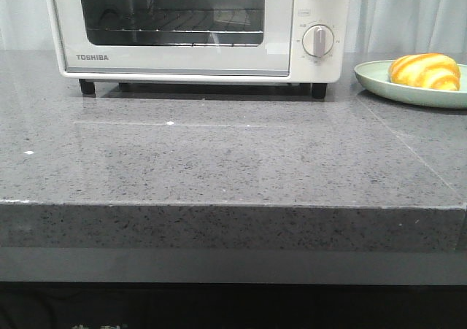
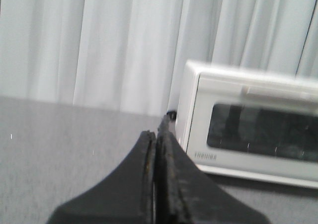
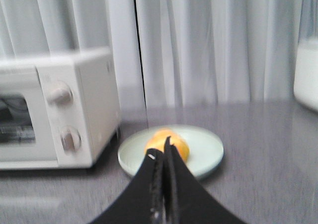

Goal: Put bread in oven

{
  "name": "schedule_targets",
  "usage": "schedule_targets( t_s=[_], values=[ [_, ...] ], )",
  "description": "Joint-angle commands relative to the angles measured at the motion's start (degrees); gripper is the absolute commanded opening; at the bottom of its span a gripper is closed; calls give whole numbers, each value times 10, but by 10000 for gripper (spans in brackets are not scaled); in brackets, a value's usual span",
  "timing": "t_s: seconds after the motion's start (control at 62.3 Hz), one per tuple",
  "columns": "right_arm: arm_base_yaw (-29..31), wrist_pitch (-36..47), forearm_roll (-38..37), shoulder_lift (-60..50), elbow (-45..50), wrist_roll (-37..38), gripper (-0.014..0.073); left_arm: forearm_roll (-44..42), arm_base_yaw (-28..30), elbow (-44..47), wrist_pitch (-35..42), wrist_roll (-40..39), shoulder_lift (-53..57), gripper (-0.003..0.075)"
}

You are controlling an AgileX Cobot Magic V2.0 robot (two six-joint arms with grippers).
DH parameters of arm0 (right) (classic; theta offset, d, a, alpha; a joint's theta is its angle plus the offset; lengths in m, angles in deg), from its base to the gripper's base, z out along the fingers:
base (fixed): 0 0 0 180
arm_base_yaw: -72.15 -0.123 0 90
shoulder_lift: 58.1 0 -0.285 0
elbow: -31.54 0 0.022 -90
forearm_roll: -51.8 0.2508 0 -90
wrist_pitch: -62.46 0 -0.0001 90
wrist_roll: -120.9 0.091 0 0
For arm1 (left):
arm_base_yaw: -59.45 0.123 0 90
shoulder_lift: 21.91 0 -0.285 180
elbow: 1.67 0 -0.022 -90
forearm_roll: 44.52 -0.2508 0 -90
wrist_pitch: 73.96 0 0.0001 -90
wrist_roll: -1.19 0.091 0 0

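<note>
Pale curtains hang behind a speckled grey counter (image 1: pixel 219 161), and you have nothing done yet. Toward the far edge stands the oven (image 1: pixel 190 30), its glass door shut, wire rack visible inside. At the far right corner the bread (image 1: pixel 425 71) lies on a pale green plate (image 1: pixel 379 81), just beside the oven but not touching it. Your first step, as I judge it, is the door: open it fully with the left arm before lifting the bread, so the right arm never has to wait holding the bread. The left gripper (image 2: pixel 158 134) has its fingers pressed together on nothing, facing the oven's left end. The right gripper (image 3: pixel 163 157) is likewise closed and empty, aimed at the bread; spread it before descending.
</note>
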Motion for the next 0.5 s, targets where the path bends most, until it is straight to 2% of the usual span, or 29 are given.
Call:
schedule_targets(
  t_s=[0.0,0.241,0.353,0.481],
  values=[
    [-1,13,-16,32,-77,-5,-119,5,1,-80,2,-1,-41,-18],
    [-1,-101,-52,153,-232,-5,-119,5,1,-241,-137,0,-168,-18],
    [-1,-133,-52,205,-268,-5,-119,5,1,-258,-144,0,-212,-18],
    [-1,-139,-52,248,-268,-5,-119,5,1,-258,-148,0,-242,-18]
  ],
)
